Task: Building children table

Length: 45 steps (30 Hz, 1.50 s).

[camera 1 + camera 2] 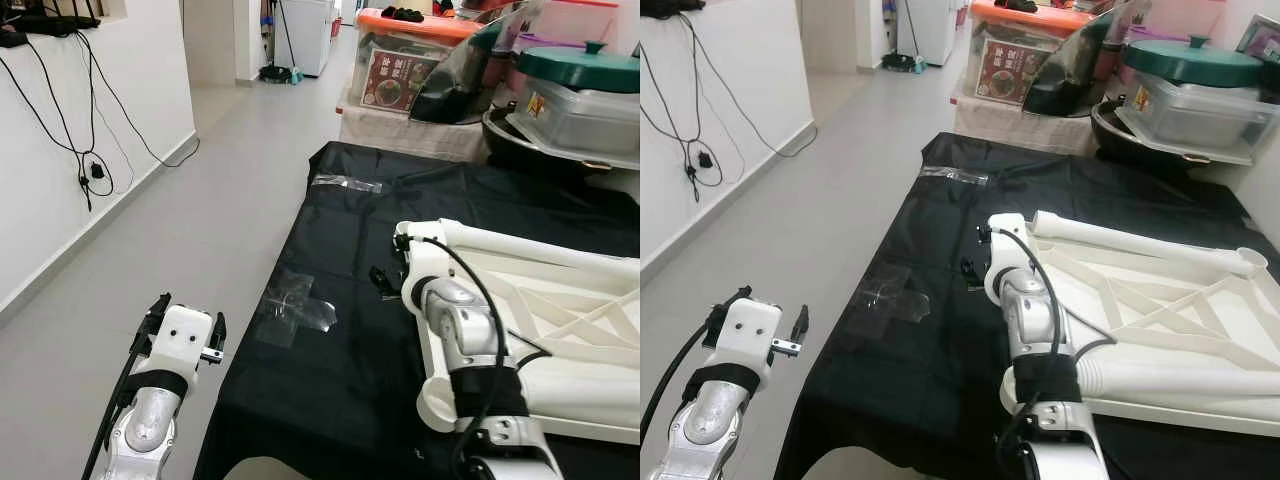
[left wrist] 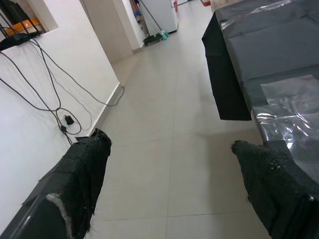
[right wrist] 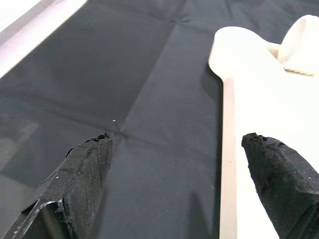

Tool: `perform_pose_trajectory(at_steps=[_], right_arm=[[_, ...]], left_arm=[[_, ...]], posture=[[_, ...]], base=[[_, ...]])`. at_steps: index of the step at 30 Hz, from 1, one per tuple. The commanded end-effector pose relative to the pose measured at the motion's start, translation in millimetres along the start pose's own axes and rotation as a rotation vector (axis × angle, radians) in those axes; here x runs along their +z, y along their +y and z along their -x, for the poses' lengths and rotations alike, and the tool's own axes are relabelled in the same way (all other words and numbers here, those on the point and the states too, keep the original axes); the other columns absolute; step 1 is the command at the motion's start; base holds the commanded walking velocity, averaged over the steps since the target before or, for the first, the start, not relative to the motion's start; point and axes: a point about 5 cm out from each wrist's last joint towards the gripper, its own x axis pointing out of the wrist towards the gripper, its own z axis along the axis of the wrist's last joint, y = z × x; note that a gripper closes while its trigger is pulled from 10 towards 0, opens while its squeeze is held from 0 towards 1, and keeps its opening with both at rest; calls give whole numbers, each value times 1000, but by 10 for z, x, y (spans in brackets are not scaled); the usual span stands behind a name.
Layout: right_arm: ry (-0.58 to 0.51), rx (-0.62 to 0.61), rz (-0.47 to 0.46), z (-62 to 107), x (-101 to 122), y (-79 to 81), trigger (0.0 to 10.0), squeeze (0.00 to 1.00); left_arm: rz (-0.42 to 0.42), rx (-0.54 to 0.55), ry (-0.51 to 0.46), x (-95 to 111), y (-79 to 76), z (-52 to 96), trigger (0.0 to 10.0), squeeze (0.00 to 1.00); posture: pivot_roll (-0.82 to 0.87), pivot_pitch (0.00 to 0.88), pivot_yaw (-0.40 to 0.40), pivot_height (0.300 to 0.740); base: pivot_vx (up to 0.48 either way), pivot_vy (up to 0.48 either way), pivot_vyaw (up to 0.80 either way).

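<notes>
A white children's table (image 1: 1160,300) lies upside down on a black cloth (image 1: 330,380). One white leg (image 1: 1140,245) rests along its far edge and another (image 1: 1180,385) along its near edge. My right gripper (image 1: 392,262) hovers open over the cloth at the table's left corner. In the right wrist view that rounded corner (image 3: 249,89) and a leg end (image 3: 301,45) lie beside the open right gripper (image 3: 175,139), which holds nothing. My left gripper (image 1: 188,315) stands open and empty over the floor, left of the cloth's edge; the left gripper (image 2: 169,142) faces bare tiles.
Two clear tape patches (image 1: 290,310) (image 1: 345,183) stick to the cloth. Storage boxes (image 1: 400,60) and a green-lidded container (image 1: 585,100) crowd the far right. A white wall with hanging cables (image 1: 90,170) borders the tiled corridor (image 1: 220,180) on the left.
</notes>
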Motion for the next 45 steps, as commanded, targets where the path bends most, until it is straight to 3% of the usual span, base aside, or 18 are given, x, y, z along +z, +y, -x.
perform_pose_trajectory(at_steps=[1, 8, 17, 24, 31, 45], right_arm=[[-9, -38, -2, -19, 31, -17, 10000, 0], [91, -73, -5, -127, -202, 90, 10000, 0], [234, -165, -144, -212, -536, 3, 10000, 0], [206, -179, -202, -224, -466, 4, 10000, 0], [37, -118, -252, -225, -104, 140, 10000, 0], [29, -227, -261, -257, -212, 5, 10000, 0]], left_arm=[[-18, 5, -6, 0, 16, 18, 10000, 0], [-19, 0, -3, -14, -18, 18, 10000, 0], [-28, -1, -2, -21, 2, -2, 10000, 0], [-27, -1, 0, -25, -15, 24, 10000, 0], [-29, -7, 3, -35, -28, 27, 10000, 0], [-29, -6, 5, -41, -20, 18, 10000, 0]], posture=[[71, 0, -133, 740], [70, 0, -129, 740], [79, 0, -130, 740], [84, 0, -131, 740], [77, 0, -126, 740], [84, 0, -126, 740]], base=[[0, 0, 0], [0, 0, 0], [0, 0, 0], [0, 0, 0], [0, 0, 0], [0, 0, 0]])
